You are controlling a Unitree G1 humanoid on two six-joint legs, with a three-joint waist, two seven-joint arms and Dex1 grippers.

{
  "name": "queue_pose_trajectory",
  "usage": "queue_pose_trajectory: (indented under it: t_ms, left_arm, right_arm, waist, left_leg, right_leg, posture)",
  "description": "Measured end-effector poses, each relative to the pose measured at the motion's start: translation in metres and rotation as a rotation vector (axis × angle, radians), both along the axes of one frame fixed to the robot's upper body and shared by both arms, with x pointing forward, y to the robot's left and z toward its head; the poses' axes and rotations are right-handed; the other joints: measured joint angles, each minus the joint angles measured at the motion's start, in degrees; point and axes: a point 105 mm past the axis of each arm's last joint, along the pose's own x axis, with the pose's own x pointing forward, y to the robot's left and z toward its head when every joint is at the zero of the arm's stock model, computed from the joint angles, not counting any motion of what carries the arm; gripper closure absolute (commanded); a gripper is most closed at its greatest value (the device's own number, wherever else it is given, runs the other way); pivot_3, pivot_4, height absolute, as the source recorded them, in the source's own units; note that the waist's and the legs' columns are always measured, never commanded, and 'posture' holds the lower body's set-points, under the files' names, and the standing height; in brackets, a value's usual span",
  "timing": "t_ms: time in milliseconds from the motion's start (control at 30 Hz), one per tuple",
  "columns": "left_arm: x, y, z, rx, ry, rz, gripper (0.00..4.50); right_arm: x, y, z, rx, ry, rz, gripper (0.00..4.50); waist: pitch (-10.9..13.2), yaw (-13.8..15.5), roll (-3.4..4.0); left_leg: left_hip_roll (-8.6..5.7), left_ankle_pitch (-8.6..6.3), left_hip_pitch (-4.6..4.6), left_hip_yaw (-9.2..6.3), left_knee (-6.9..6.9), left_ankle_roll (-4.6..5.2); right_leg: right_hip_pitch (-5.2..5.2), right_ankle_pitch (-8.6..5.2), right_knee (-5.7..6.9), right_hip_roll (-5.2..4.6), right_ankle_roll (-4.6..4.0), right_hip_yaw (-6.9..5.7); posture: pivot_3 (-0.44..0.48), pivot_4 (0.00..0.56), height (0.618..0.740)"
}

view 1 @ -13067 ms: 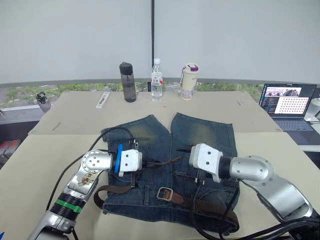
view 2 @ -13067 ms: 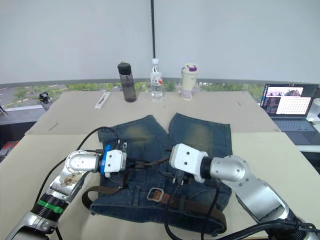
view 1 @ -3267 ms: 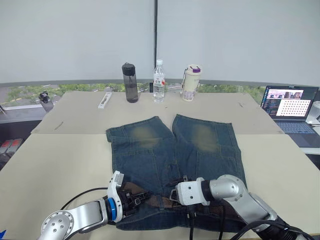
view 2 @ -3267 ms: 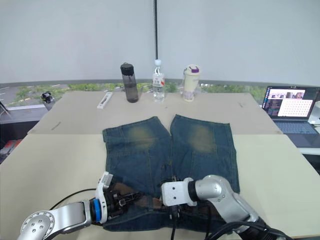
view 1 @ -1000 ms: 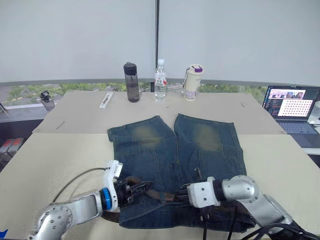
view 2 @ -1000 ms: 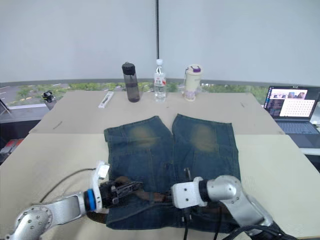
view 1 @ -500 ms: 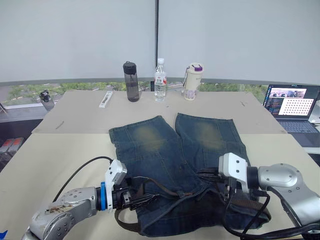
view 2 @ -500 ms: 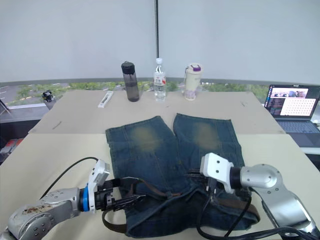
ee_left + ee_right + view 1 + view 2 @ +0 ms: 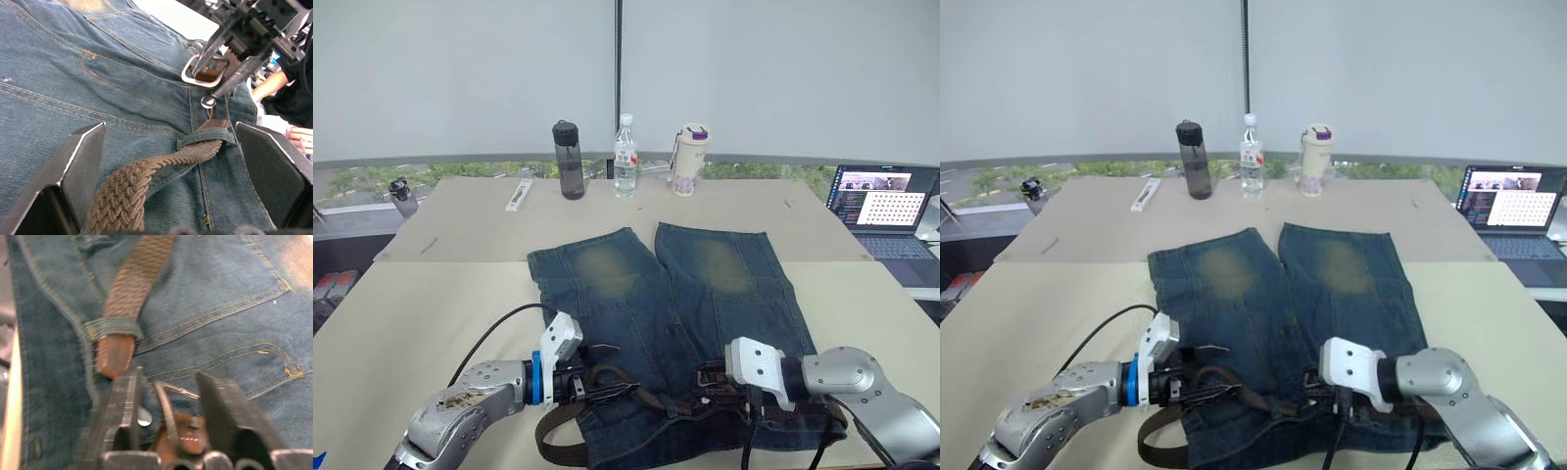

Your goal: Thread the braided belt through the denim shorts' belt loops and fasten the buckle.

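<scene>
Shorts (image 9: 705,294): flat on table (image 9: 421,304), waistband toward both grippers.
Belt (image 9: 146,174): tip passed under a loop (image 9: 203,138) just ahead of the left gripper (image 9: 171,161); fingers spread, the strap running between them.
Buckle (image 9: 173,411): between the right gripper's (image 9: 168,396) fingers, spread either side of the frame, just beside the belt tip.

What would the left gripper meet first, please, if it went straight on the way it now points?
Probably the braided brown belt between its open fingers, then the blue denim belt loop it passes under; depth is uncertain.
</scene>
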Motion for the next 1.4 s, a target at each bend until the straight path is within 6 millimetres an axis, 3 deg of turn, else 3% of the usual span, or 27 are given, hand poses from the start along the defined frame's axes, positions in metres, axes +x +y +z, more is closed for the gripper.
queue_pose_trajectory:
  t_ms: [300,733,1400]
  left_arm:
    - [0.000,-0.001,0.003,0.011,-0.002,-0.034,0.00]
    - [-0.017,0.006,0.013,0.053,-0.026,-0.110,0.00]
    - [-0.039,0.018,0.019,0.076,-0.010,-0.125,0.00]
  right_arm:
    - [-0.001,0.022,-0.004,0.006,-0.018,0.073,2.35]
    - [-0.007,0.021,-0.015,-0.065,0.008,0.104,2.35]
    - [-0.010,0.024,-0.015,-0.066,0.040,0.104,2.35]
  waist:
    - [0.0,0.0,0.00]
    - [0.0,0.0,0.00]
    - [0.0,0.0,0.02]
  left_leg:
    - [0.01,0.03,-0.02,-0.03,0.07,0.04]
    - [0.06,0.02,0.00,-0.03,0.14,0.04]
    - [0.12,-0.03,-0.01,-0.03,0.34,0.04]
  right_leg:
    - [0.00,-0.01,0.07,0.08,0.04,0.01]
    - [0.00,-0.01,0.15,0.11,0.04,0.01]
    - [0.03,-0.01,0.22,0.13,0.02,0.01]
  posture:
    - [0.000,0.150,0.740]
    - [0.000,0.150,0.740]
    - [0.000,0.150,0.740]
